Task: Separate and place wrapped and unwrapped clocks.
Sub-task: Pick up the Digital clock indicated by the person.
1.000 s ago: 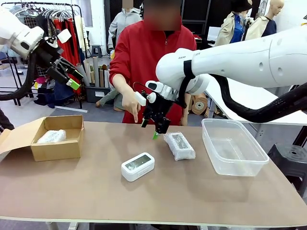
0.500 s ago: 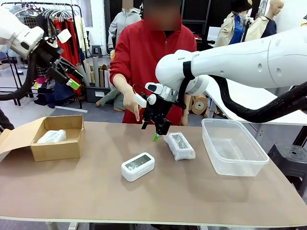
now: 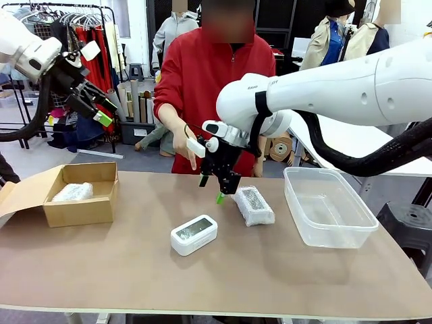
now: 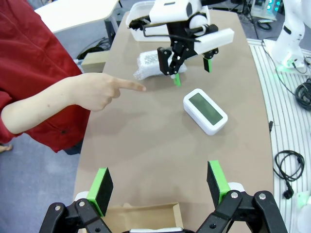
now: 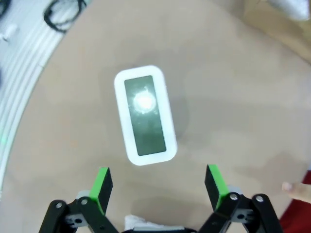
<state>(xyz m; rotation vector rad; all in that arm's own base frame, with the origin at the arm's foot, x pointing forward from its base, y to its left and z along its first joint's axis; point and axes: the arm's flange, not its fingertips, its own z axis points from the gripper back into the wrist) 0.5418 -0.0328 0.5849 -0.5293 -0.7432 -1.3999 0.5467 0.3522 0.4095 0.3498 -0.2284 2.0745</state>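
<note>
The unwrapped clock (image 3: 194, 234) (image 4: 205, 110) (image 5: 145, 115), white with a grey-green screen, lies face up at the table's middle. One wrapped clock (image 3: 252, 205) (image 4: 148, 64) lies to its right. Another wrapped clock (image 3: 73, 192) rests inside the cardboard box (image 3: 81, 210). My right gripper (image 3: 210, 189) (image 4: 192, 73) (image 5: 158, 187) hovers open above the table, just behind the white clock and left of the wrapped one, holding nothing. My left gripper (image 3: 98, 88) (image 4: 159, 187) is open and raised high above the box.
A clear plastic tub (image 3: 327, 229) (image 4: 138, 9) stands at the right. The person's hand (image 3: 183, 145) (image 4: 97, 92) points a finger down at the table just left of my right gripper. The box's flap (image 3: 20, 192) hangs open to the left.
My right gripper has edged slightly down and left over the table. The left arm, the clocks and the person's pointing hand stay as they were.
</note>
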